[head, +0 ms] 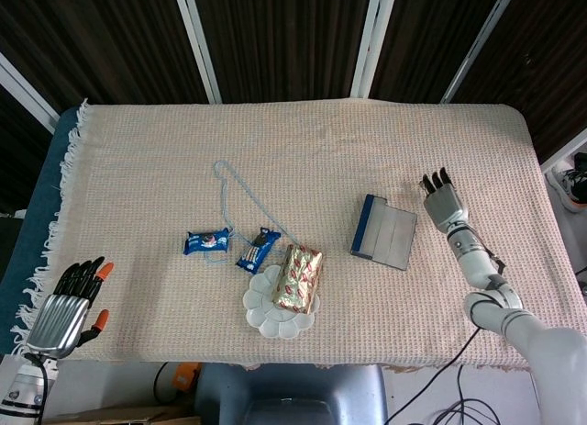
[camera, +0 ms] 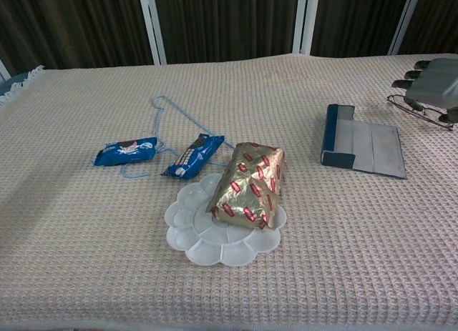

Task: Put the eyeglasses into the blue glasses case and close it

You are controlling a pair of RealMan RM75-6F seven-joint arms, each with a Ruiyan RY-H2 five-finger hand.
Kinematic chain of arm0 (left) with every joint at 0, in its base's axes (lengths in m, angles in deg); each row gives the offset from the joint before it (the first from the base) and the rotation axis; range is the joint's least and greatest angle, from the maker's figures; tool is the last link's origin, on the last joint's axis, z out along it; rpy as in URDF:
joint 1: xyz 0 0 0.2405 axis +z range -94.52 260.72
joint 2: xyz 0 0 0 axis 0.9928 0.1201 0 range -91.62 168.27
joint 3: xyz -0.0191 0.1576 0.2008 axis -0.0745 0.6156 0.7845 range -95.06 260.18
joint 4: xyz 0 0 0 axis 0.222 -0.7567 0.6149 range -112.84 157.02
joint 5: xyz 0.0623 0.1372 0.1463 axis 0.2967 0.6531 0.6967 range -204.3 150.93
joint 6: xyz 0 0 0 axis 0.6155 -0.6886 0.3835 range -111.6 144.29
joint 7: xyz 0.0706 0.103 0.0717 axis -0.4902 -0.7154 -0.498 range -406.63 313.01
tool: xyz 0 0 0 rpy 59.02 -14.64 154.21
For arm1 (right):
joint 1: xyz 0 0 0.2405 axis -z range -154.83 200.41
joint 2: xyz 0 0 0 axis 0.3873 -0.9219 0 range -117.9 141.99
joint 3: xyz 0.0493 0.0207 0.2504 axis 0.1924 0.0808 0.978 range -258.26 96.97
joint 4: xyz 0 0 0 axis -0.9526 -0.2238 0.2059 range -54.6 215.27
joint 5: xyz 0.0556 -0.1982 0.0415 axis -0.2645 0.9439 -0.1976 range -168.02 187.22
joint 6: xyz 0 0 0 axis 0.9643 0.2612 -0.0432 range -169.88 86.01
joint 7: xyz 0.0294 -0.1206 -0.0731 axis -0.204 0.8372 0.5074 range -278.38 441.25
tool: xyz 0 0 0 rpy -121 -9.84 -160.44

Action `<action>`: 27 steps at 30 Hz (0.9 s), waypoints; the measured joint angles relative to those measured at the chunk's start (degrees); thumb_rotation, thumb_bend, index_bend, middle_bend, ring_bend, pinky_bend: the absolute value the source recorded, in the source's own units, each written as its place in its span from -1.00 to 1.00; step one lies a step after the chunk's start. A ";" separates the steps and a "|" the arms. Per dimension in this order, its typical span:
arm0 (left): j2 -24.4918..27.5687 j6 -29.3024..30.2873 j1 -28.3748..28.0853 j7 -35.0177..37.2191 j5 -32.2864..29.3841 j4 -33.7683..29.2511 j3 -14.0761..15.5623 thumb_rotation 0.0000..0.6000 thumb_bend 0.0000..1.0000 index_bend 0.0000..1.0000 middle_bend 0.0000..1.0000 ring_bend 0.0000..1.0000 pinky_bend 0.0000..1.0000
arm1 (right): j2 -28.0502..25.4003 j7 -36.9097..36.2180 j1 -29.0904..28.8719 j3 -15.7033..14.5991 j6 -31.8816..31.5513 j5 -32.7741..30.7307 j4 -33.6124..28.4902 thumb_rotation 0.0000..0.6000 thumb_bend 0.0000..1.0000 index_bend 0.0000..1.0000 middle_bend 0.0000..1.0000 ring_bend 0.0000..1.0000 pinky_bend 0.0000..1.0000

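The blue glasses case [head: 383,234] [camera: 361,141] lies open and flat on the cloth, its grey flap spread to the right. My right hand [head: 443,200] [camera: 436,84] hovers just right of the case, fingers curled down. In the chest view the thin-framed eyeglasses [camera: 417,108] hang beneath its fingers, held by the hand and close to the cloth. The head view hides them under the hand. My left hand [head: 69,306] is over the table's front-left corner, fingers spread, holding nothing.
A gold foil packet [head: 299,278] [camera: 252,182] lies on a white flower-shaped plate [head: 266,317] [camera: 187,234]. Two blue snack packs [head: 207,240] [head: 259,249] and a light blue clothes hanger lie left of centre. The table edge [head: 541,168] is close on the right.
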 measured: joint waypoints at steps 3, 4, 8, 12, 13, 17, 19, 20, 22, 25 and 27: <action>0.07 0.27 0.09 0.10 0.09 0.00 0.01 1.00 -0.19 -1.00 -1.00 -1.00 -0.84 | 0.98 0.71 -0.28 -0.05 0.07 -0.08 1.09 1.00 0.01 0.02 -1.00 -1.00 -1.00; 0.08 0.37 0.13 0.12 0.13 0.00 0.03 1.00 -0.19 -1.00 -1.00 -1.00 -0.84 | 1.43 0.89 -0.39 -0.04 0.28 -0.17 1.63 1.00 0.01 0.02 -1.00 -1.00 -1.00; 0.12 0.52 0.21 0.26 0.08 0.09 0.00 1.00 -0.19 -1.00 -1.00 -1.00 -0.84 | 2.70 1.05 -0.69 -0.10 1.20 -0.20 3.22 1.00 0.01 0.02 -1.00 -1.00 -1.00; 0.10 0.17 0.10 0.26 -0.24 0.17 -0.07 1.00 -0.19 -1.00 -1.00 -1.00 -0.84 | 3.19 0.48 -0.84 -0.16 1.53 0.21 4.02 1.00 0.01 0.02 -1.00 -1.00 -1.00; 0.09 0.10 0.08 0.21 -0.26 0.17 -0.06 1.00 -0.19 -1.00 -1.00 -1.00 -0.84 | 3.28 0.31 -0.85 -0.16 1.53 0.34 4.24 1.00 0.01 0.02 -1.00 -1.00 -1.00; 0.06 0.13 0.11 0.08 -0.24 0.13 0.02 1.00 -0.19 -1.00 -1.00 -1.00 -0.84 | 3.61 -0.65 -0.88 0.05 1.56 0.59 4.69 1.00 0.01 -0.04 -1.00 -1.00 -1.00; 0.08 0.16 0.13 0.10 -0.36 0.12 -0.03 1.00 -0.18 -1.00 -1.00 -1.00 -0.84 | 3.58 -1.73 -0.89 0.22 1.10 1.03 4.58 1.00 0.01 -0.10 -1.00 -1.00 -1.00; 0.09 0.17 0.14 0.11 -0.43 0.12 -0.06 1.00 -0.18 -1.00 -1.00 -1.00 -0.84 | 3.49 -2.33 -0.88 0.29 0.80 1.26 4.44 1.00 0.01 -0.12 -1.00 -1.00 -1.00; 0.13 0.18 0.15 0.18 -0.46 0.09 -0.08 1.00 -0.18 -1.00 -1.00 -1.00 -0.84 | 3.01 -4.09 -0.78 0.55 0.10 1.77 3.83 1.00 0.01 -0.13 -1.00 -1.00 -1.00; 0.18 0.16 0.13 0.25 -0.29 0.07 0.02 1.00 -0.18 -1.00 -1.00 -1.00 -0.84 | 1.39 -6.90 -0.42 0.92 -1.05 2.57 2.20 1.00 0.01 -0.14 -1.00 -1.00 -1.00; 0.24 0.25 0.18 0.31 -0.08 0.03 0.14 1.00 -0.18 -1.00 -1.00 -1.00 -0.84 | 0.11 -8.51 -0.06 1.12 -1.73 3.00 0.84 1.00 0.01 -0.14 -1.00 -1.00 -1.00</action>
